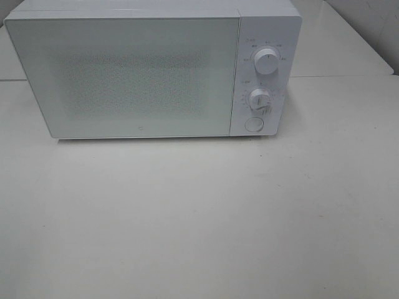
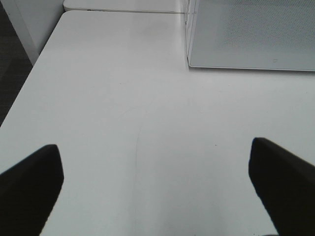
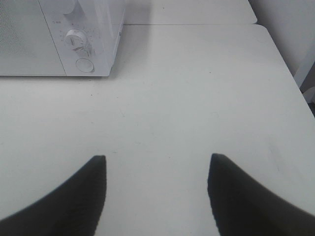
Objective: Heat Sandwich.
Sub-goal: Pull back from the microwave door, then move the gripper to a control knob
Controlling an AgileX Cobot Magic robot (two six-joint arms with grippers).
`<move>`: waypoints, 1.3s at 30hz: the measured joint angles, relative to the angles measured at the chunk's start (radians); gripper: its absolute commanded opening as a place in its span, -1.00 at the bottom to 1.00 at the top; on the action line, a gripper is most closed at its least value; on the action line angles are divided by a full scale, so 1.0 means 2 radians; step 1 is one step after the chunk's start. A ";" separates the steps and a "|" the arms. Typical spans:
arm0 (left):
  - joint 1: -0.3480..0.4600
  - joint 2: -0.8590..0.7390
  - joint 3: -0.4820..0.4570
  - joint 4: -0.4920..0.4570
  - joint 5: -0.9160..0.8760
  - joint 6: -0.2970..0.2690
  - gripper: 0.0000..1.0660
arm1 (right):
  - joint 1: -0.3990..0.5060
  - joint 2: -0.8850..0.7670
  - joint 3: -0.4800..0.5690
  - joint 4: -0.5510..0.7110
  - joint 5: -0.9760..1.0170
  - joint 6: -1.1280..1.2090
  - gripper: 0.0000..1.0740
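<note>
High camera first: the white microwave is sitting at the 12 o'clock end of the pale bench, its speckled door lying flush and closed. The control panel is running down the door's 3 o'clock side, the upper dial sitting at 12 o'clock of the lower dial and the round button at 6 o'clock below it. The sandwich is not showing here, and nothing can be read through the door, so I cannot tell where it is or how it looks.

Over to the left wrist: the left gripper is hanging above bare bench, its dark fingers standing spread wide and pinching nothing. A corner of the microwave's door is showing beyond them. No sandwich is showing here either.

Right wrist now: the right gripper is hovering over the bench too, its fingers parted with nothing between them. Ahead of them the microwave's panel end is showing, with the lower dial and the button facing the camera.
</note>
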 measured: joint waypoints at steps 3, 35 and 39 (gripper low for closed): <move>0.000 0.000 0.000 0.000 0.000 0.000 0.83 | 0.000 0.000 0.000 0.000 0.000 0.001 0.21; 0.000 0.000 0.000 0.000 0.000 0.000 0.83 | 0.000 0.183 -0.016 0.000 -0.126 0.001 0.44; 0.000 0.000 0.000 0.000 0.000 0.000 0.83 | 0.000 0.211 -0.016 0.000 -0.145 0.001 0.42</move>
